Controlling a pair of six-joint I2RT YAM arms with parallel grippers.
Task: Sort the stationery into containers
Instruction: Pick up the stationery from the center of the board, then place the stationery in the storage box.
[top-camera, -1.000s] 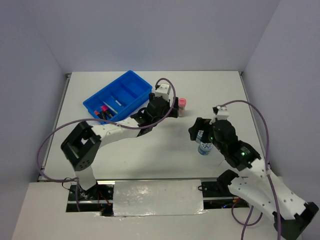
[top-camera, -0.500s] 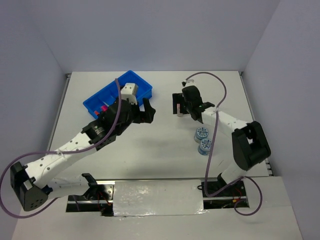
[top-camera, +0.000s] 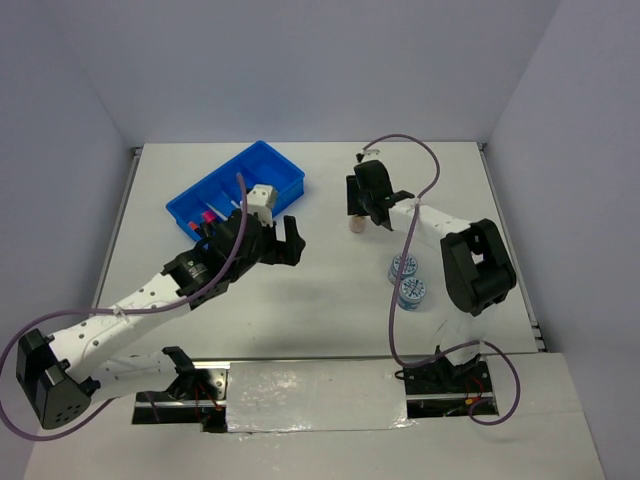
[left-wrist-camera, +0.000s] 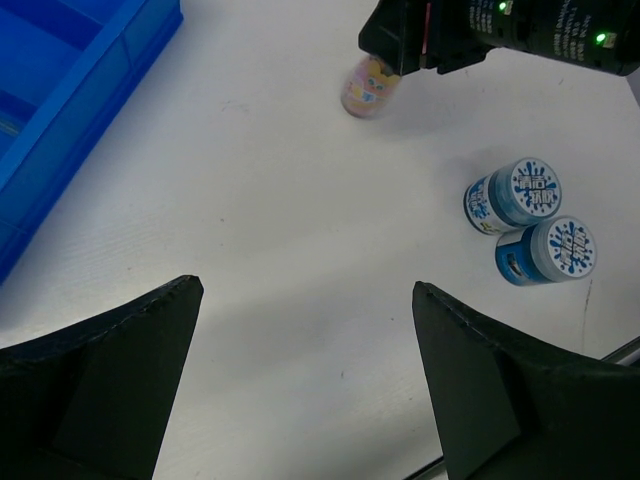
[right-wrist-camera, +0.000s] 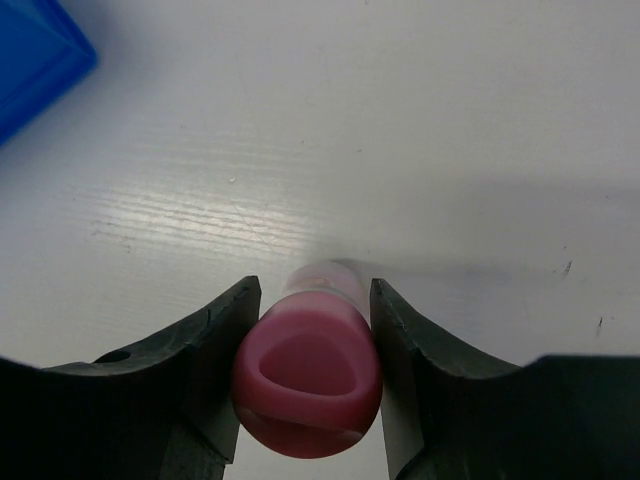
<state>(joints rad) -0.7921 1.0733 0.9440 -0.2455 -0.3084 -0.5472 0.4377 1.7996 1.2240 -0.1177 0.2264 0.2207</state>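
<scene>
The pink-capped little bottle (top-camera: 357, 224) stands on the white table right of the blue tray (top-camera: 235, 190). My right gripper (top-camera: 362, 212) reaches down over it. In the right wrist view the fingers (right-wrist-camera: 225, 330) press both sides of the bottle's pink cap (right-wrist-camera: 308, 375), so the right gripper (right-wrist-camera: 310, 292) is shut on it. My left gripper (left-wrist-camera: 305, 295) hangs open over bare table, nothing between its fingers. Ahead of it are the bottle (left-wrist-camera: 366, 87) and two blue-white jars (left-wrist-camera: 515, 193) (left-wrist-camera: 548, 250). Highlighters (top-camera: 206, 220) lie in the tray's near compartment.
The two jars (top-camera: 403, 267) (top-camera: 411, 292) stand close together near the right arm's base. A corner of the tray (right-wrist-camera: 30, 60) shows at the upper left of the right wrist view. The tray's long wall (left-wrist-camera: 70, 120) runs along the left of the left wrist view.
The right arm has swung from above the jars to the bottle and narrowed its jaws onto the cap. The left arm has drawn back from the bottle toward the tray, still open.
</scene>
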